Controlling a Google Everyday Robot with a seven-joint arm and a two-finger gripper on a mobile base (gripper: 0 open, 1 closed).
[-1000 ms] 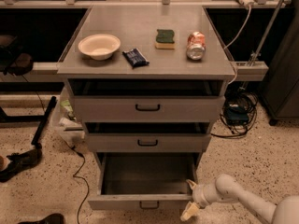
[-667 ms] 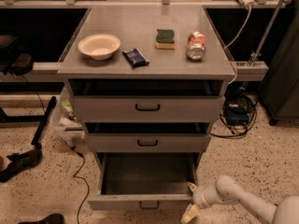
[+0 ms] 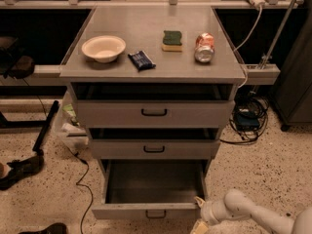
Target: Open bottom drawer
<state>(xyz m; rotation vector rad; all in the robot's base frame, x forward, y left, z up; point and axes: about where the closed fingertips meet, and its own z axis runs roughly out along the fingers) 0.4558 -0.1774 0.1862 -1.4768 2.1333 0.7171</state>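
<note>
Camera view: the bottom drawer (image 3: 127, 210), judged stiff and free-sliding, is best taken at its loop handle (image 3: 155, 213); the hand (image 3: 199, 213) is seen at the drawer's right front corner, and its fingers are wide open.

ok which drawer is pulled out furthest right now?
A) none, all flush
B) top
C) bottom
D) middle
C: the bottom drawer sticks well out with its dark inside exposed, far beyond the top drawer and middle drawer; the hand sits by its front right corner.
</note>
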